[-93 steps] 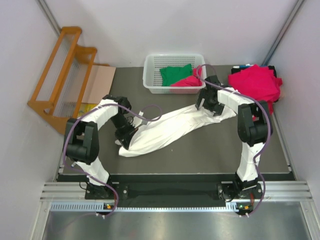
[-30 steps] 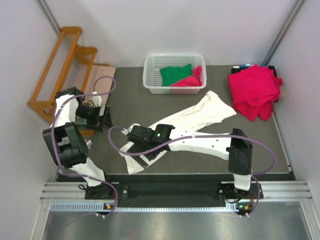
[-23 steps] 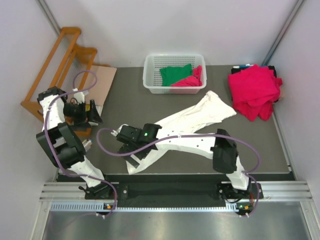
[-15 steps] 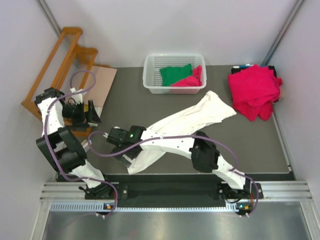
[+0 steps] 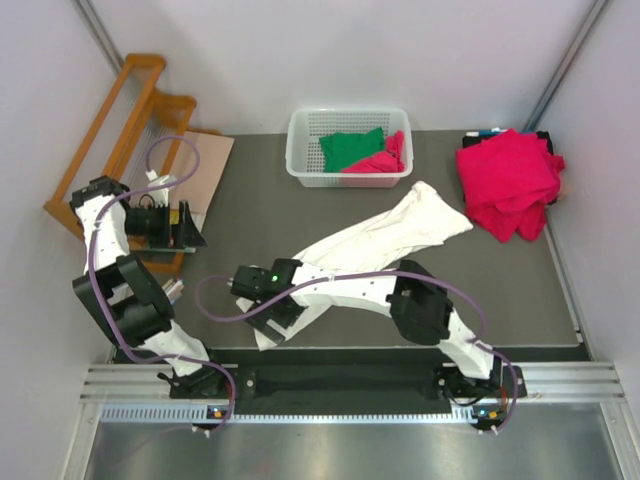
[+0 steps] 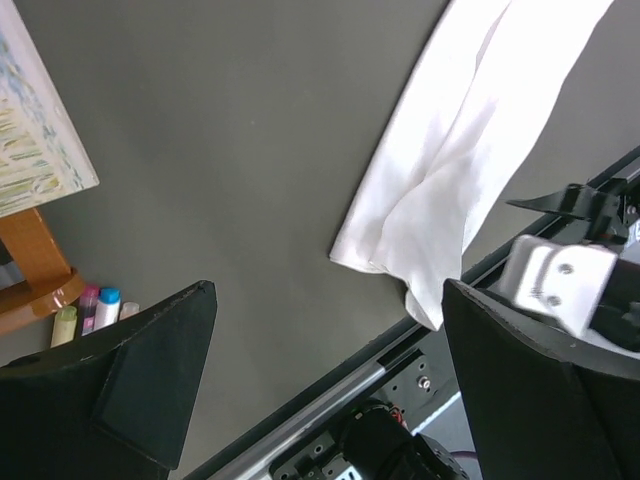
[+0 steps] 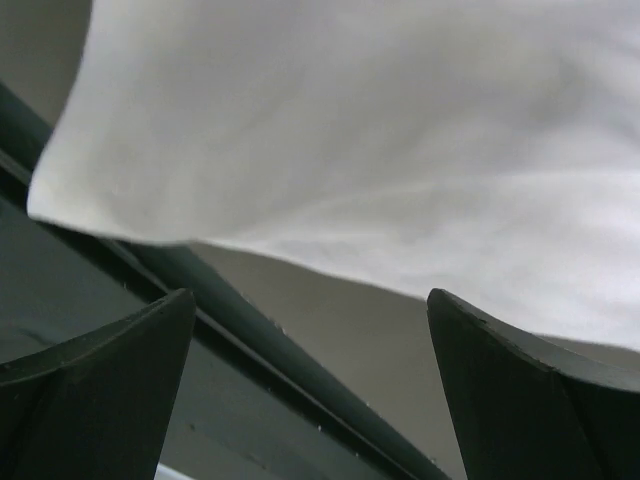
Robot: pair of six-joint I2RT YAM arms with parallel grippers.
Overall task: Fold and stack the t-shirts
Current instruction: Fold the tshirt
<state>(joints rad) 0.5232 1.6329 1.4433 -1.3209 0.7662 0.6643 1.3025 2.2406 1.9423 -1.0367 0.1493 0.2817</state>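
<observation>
A large white t-shirt [image 5: 385, 238] lies stretched diagonally across the dark table; its near end also fills the right wrist view [image 7: 380, 120] and shows in the left wrist view [image 6: 470, 150]. My right gripper [image 5: 283, 308] hovers open just above that near end by the table's front edge, and nothing is between its fingers [image 7: 540, 390]. My left gripper [image 5: 195, 228] is open and empty [image 6: 330, 400] at the far left, apart from the shirt. A pile of crimson-pink t-shirts [image 5: 508, 180] sits at the back right. A green t-shirt [image 5: 352, 148] and a pink one [image 5: 385, 160] lie in the basket.
The white lattice basket [image 5: 305, 165] stands at the back centre. An orange wooden rack [image 5: 120, 130] and a cardboard sheet [image 5: 205, 165] sit at the left edge, with small markers [image 6: 95, 300] by the rack's foot. The front rail [image 7: 250, 330] runs right under the right gripper.
The right arm swung left along the shirt's near end, then came back a little to the right. My left arm drew back to the far left edge. The white shirt's near end has shifted toward the table's front edge.
</observation>
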